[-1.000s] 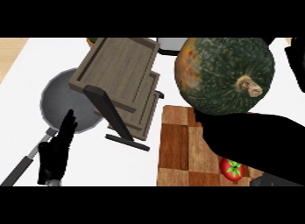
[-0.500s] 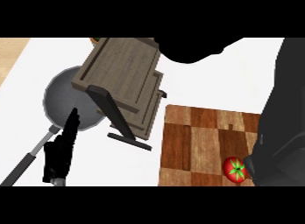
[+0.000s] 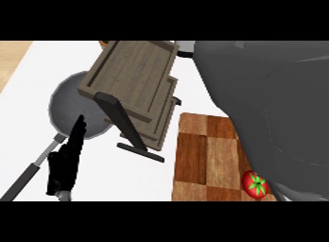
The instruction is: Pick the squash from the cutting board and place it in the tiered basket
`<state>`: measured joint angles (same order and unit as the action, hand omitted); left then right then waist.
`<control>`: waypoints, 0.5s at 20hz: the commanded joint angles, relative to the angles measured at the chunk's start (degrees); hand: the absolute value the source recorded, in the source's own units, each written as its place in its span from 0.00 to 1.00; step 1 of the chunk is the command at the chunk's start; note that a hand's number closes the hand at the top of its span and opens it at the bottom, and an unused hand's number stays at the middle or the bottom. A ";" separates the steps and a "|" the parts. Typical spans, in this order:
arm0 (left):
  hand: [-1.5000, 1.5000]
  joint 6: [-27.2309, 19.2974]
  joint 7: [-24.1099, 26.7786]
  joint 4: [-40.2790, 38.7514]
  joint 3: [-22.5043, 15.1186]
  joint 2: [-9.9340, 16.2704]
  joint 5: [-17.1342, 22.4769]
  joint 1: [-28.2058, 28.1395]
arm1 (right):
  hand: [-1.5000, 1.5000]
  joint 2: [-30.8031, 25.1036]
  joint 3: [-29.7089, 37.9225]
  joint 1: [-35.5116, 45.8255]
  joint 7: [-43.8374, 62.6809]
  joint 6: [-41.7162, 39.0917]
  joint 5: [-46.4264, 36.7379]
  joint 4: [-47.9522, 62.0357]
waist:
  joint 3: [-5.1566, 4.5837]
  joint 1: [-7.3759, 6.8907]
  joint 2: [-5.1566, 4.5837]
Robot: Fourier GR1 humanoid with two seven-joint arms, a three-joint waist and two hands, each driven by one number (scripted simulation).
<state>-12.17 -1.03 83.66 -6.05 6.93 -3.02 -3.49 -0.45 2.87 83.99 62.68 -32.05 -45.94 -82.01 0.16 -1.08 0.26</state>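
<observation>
we count one tiered basket (image 3: 136, 92), one pan (image 3: 66, 106), one cutting board (image 3: 205, 158), one tomato (image 3: 255, 184).

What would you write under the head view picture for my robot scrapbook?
Grey right forearm fills the view above the cutting board and tomato; left hand rests by the pan, beside the tiered basket.

Kitchen counter: frying pan (image 3: 73, 106), cutting board (image 3: 205, 156), tomato (image 3: 255, 183).

The wooden tiered basket (image 3: 136, 90) stands on the white table. The checkered cutting board (image 3: 205, 160) lies just beside it. No squash shows.
</observation>
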 commanded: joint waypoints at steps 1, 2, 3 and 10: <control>0.50 0.13 -0.83 -1.73 -0.36 -0.26 -0.27 -1.75 | 1.00 0.43 -1.00 -0.46 4.86 8.75 -1.94 7.47 | -0.27 -0.57 -0.52; 0.50 0.01 -2.06 -2.51 -0.36 -0.85 -0.09 -0.44 | 1.00 0.43 -2.58 -1.83 6.36 7.53 0.04 6.17 | -0.24 -0.02 -0.34; 0.50 -0.17 -2.21 -2.56 -1.35 -1.45 -0.72 -0.84 | 1.00 0.43 -5.17 -1.52 6.76 9.69 0.21 6.97 | -0.25 -0.24 -0.32; 0.50 0.74 -1.91 -1.56 -0.57 -0.33 -0.35 -0.84 | 0.00 0.43 1.36 -6.83 6.03 25.19 9.73 8.01 | -0.21 -1.48 -0.42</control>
<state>-12.17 -0.89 83.55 -6.55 6.21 -3.61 -3.10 -0.40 3.58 78.48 61.99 -17.26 -40.75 -75.23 0.23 -2.01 -0.01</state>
